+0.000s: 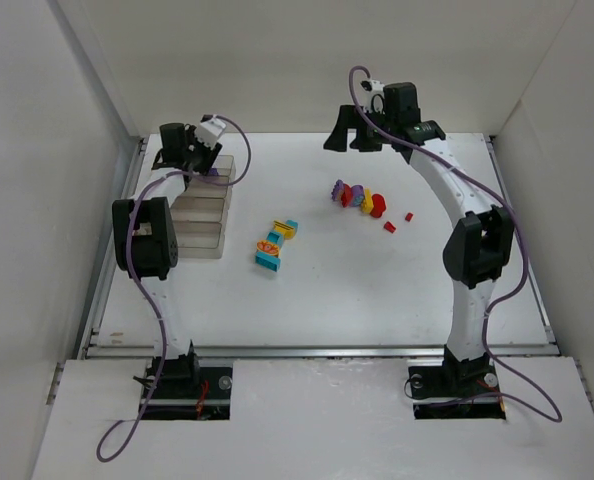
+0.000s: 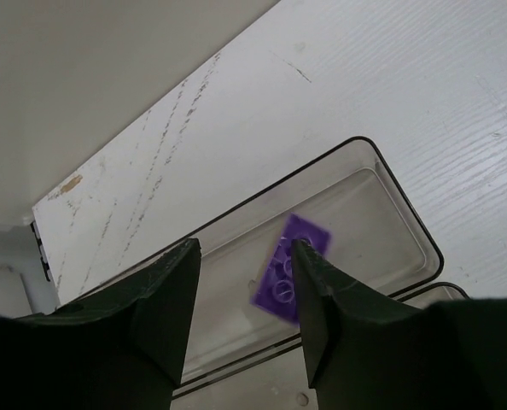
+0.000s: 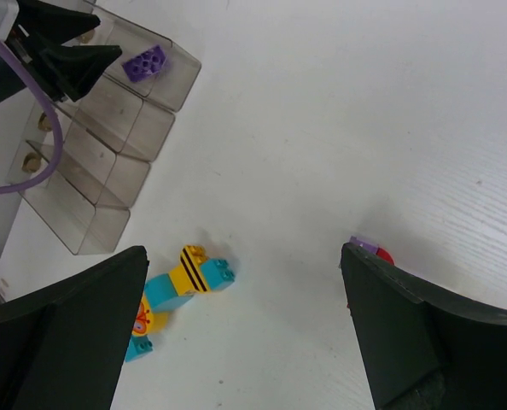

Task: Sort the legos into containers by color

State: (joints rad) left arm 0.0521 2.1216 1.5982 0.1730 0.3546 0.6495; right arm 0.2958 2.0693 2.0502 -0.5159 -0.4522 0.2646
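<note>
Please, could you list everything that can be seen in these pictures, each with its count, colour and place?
tray: one, clear smoky, four compartments, left side of the table.
purple brick: one, purple, at the tray's farthest compartment, below the left gripper, not gripped.
cyan-yellow cluster: one, cyan, yellow and orange, mid-table, right of the tray.
mixed cluster: one, purple, red and yellow, farther right.
loose red bricks: two, red, right of the mixed cluster.
table: one, white.
left gripper: one, dark, open, over the tray.
right gripper: one, dark, open, raised above the table.
</note>
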